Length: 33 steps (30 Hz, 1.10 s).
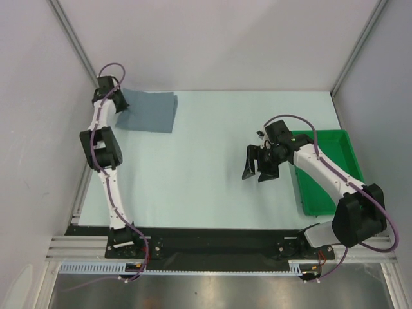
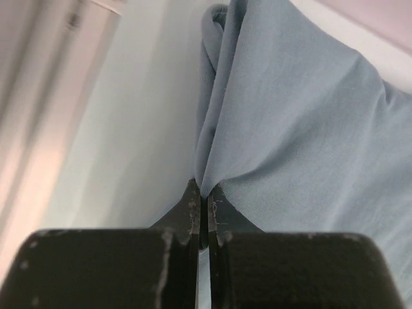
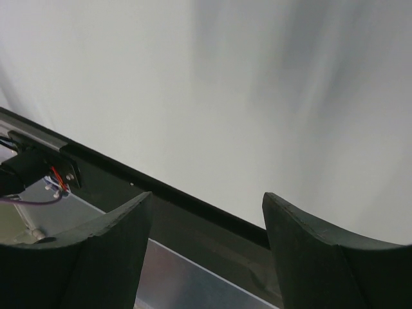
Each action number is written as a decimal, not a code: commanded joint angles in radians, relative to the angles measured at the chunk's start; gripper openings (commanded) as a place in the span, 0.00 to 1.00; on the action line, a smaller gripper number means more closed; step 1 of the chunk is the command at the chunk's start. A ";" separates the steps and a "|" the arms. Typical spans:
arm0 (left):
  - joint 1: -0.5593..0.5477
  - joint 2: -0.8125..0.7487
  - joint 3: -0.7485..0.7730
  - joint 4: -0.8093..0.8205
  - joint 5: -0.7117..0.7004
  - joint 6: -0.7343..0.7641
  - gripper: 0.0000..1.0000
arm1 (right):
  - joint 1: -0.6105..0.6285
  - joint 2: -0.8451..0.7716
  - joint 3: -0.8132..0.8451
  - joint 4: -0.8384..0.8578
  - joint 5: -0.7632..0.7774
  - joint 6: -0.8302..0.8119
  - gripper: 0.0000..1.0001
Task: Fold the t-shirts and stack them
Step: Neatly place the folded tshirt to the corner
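Left end effector pinching the folded t-shirt at the far-left corner, right one idle by the tray.

From my overhead feed, the pale counter [image 1: 212,161] fills most of the view. On it I see one slate blue-grey t-shirt [image 1: 151,111], folded into a flat rectangle in the far-left corner. A green tray [image 1: 325,187] sits at the right edge, well apart from the shirt. My left end effector [image 2: 203,193] is clenched on the near-left edge of the t-shirt [image 2: 309,129]. In the left wrist view the jaws meet on the cloth, and a ridge of fabric rises from the pinch. My right end effector [image 1: 257,175] hangs just left of the tray, above bare counter. Its jaws stand wide and released with nothing between them, and the right wrist view [image 3: 206,196] shows the same.
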<state>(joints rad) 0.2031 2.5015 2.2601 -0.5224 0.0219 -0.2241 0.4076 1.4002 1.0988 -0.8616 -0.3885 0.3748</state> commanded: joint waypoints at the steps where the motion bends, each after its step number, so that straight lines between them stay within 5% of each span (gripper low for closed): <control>1: 0.022 0.060 0.120 0.064 0.010 -0.040 0.00 | -0.016 0.035 0.078 0.012 0.026 0.019 0.75; 14: 0.053 0.135 0.194 0.139 0.044 -0.083 0.00 | -0.026 0.137 0.139 0.012 0.033 0.026 0.75; 16: 0.058 0.122 0.185 0.144 0.027 -0.084 0.16 | -0.027 0.146 0.139 0.015 0.027 0.026 0.75; 23: 0.068 0.023 0.119 0.161 -0.053 -0.093 0.12 | -0.033 0.135 0.138 0.009 0.023 0.024 0.75; 26: 0.070 0.008 0.105 0.147 -0.060 -0.095 0.22 | -0.041 0.125 0.136 0.010 0.022 0.027 0.75; 33: 0.079 -0.010 0.075 0.165 -0.083 -0.083 0.11 | -0.043 0.085 0.098 0.024 0.016 0.044 0.75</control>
<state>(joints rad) 0.2634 2.5740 2.3150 -0.4034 -0.0246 -0.3077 0.3687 1.5406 1.2003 -0.8543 -0.3668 0.3977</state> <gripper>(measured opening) 0.124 0.751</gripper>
